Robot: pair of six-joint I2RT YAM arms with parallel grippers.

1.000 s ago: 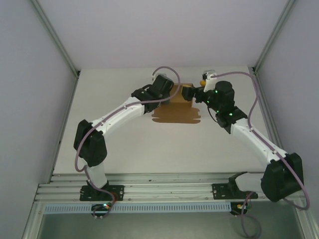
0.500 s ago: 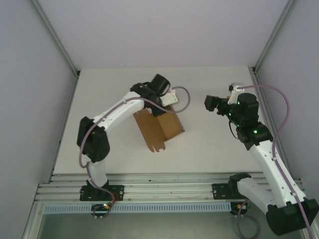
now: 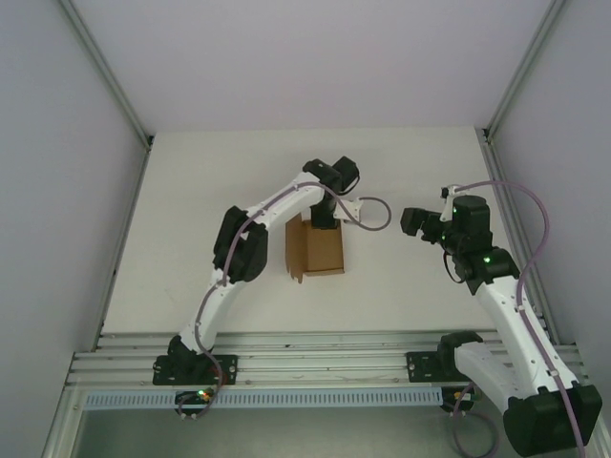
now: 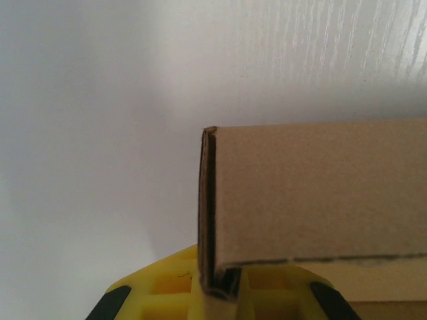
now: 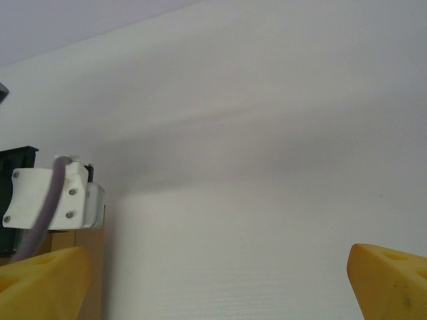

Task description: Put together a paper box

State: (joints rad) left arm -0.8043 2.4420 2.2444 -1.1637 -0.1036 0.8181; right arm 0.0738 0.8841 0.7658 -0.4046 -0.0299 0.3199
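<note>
Right, near edge first: 2 arms bolted side by side at the desk (image 3: 191,286) front. Mid-desk lies 1 paper box (image 3: 320,253), brown, part-folded, w/ a flap strip along its left side. Just past it, the left gripper (image 3: 326,225) sits at the box's far edge. Its yellow fingers (image 4: 167,293) are narrow, prob. pinched on one cardboard wall, tho the tips are cut off in the wrist view. The right gripper (image 3: 410,221) hangs well apart to the right, spread wide, holding nothing.
</note>
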